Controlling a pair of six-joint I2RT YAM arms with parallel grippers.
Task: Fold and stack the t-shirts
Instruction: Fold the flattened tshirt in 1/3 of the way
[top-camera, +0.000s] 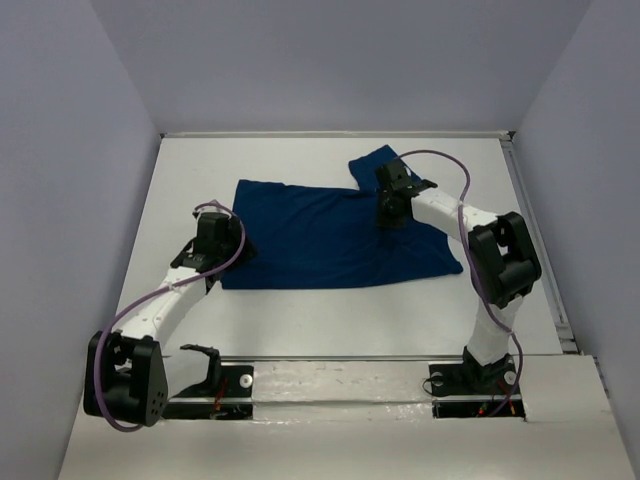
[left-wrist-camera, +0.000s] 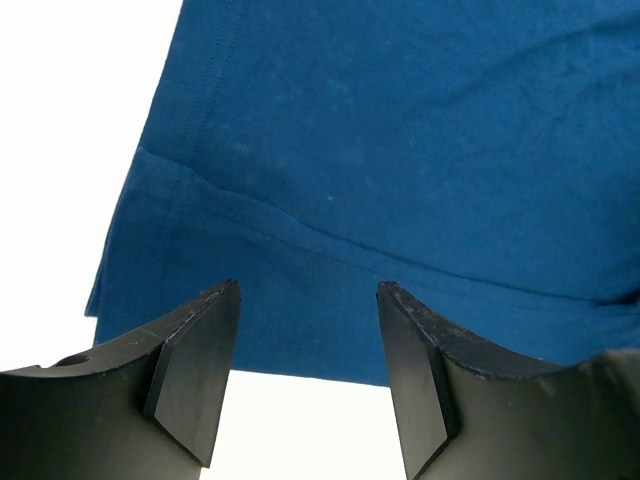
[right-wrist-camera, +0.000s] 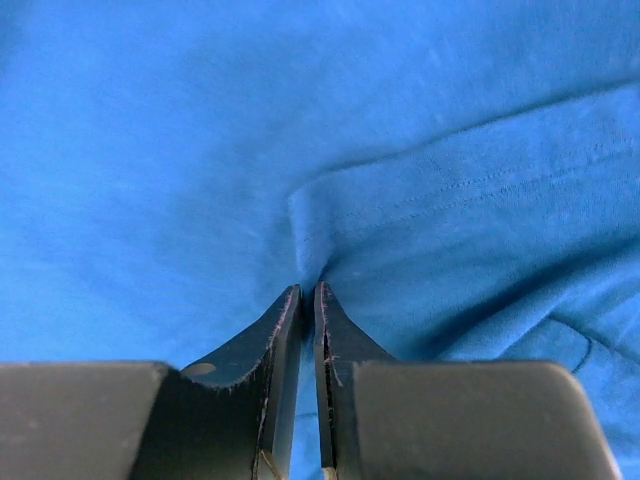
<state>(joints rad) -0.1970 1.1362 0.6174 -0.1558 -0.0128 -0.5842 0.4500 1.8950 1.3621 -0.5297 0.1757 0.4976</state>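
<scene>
1. Between the fingers of the right claw (right-wrist-camera: 308, 292), a raised fold of the t-shirt (right-wrist-camera: 200, 150) is pinched. The two fingers stand almost together, with only a thin slit between them.
2. Ahead of the right claw's tips, the fold runs away as a ridge. To the right of the ridge lies a stitched hem band. To its left lies smooth, flat cloth.
3. Beneath the right claw, in the top view, the cloth is the far right part of the t-shirt. Just beyond the claw, a sleeve (top-camera: 370, 165) sticks out past the far edge of the cloth.
4. At the left claw (left-wrist-camera: 308, 290), the fingers stand wide apart.
5. Ahead of and below the left claw's tips lies the near left corner of the t-shirt. A stitched seam crosses the cloth just beyond the tips, and the near edge of the cloth shows in the gap between the fingers. Whether the tips touch the cloth cannot be told.
6. To the left of the left claw, and behind its tips, the bare white table (left-wrist-camera: 60, 150) shows.
7. Outward from both claws, the dark blue t-shirt lies spread, roughly as a rectangle, on the middle of the table. The left claw sits at its near left edge.
</scene>
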